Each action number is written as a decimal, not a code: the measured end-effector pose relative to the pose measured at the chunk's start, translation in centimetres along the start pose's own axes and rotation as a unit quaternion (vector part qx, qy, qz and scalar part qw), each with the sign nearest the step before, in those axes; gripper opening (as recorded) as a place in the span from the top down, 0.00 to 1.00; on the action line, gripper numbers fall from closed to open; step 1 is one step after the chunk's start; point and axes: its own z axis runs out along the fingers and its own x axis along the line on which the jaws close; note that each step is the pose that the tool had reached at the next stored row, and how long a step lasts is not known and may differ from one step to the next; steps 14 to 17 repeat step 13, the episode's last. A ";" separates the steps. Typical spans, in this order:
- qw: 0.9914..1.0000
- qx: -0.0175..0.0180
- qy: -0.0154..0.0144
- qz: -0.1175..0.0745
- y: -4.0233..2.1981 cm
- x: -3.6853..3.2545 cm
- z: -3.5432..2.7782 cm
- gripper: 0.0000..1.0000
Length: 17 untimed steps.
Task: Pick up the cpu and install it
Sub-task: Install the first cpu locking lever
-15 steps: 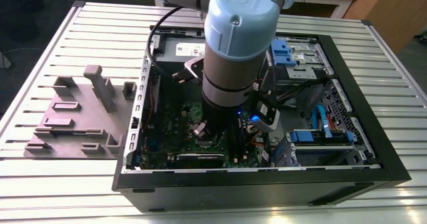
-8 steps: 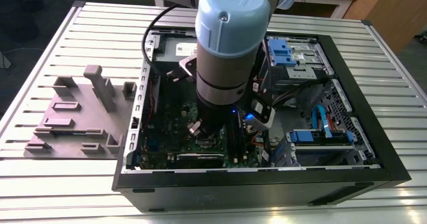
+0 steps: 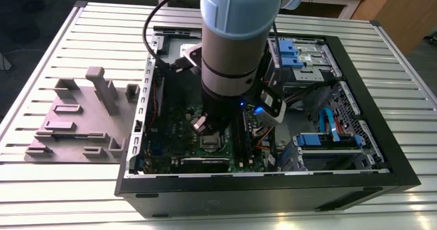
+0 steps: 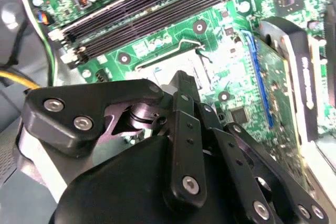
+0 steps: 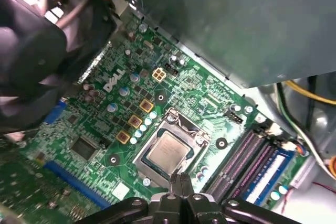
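The cpu [image 5: 167,150], a small silvery square chip, lies flat inside the dark socket [image 5: 197,138] with its metal frame on the green motherboard [image 5: 105,124]. In the first wrist view my gripper [image 5: 181,181] hovers at the socket's edge beside the chip, its fingertips pressed together with nothing between them. In the second wrist view the black fingers [image 4: 181,90] cover part of the socket, and a pale strip of the cpu [image 4: 160,69] peeks out past them. In the exterior view the arm reaches down into the open computer case [image 3: 369,176], with the gripper [image 3: 206,130] just above the socket [image 3: 212,142].
Black memory slots [image 5: 244,163] run beside the socket. The grey power-supply box [image 5: 236,19] looms close above the board. An expansion card [image 4: 291,72] stands on the near side. Blue drive brackets [image 3: 328,138] and cables fill the case's right; a grey fixture [image 3: 82,117] sits outside it.
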 end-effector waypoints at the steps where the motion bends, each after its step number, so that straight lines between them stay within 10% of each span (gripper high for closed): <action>1: 1.000 0.000 0.000 0.000 0.01 -0.01 -0.26 0.90; 17: 1.000 0.002 -0.003 0.000 0.30 0.35 -0.43 0.90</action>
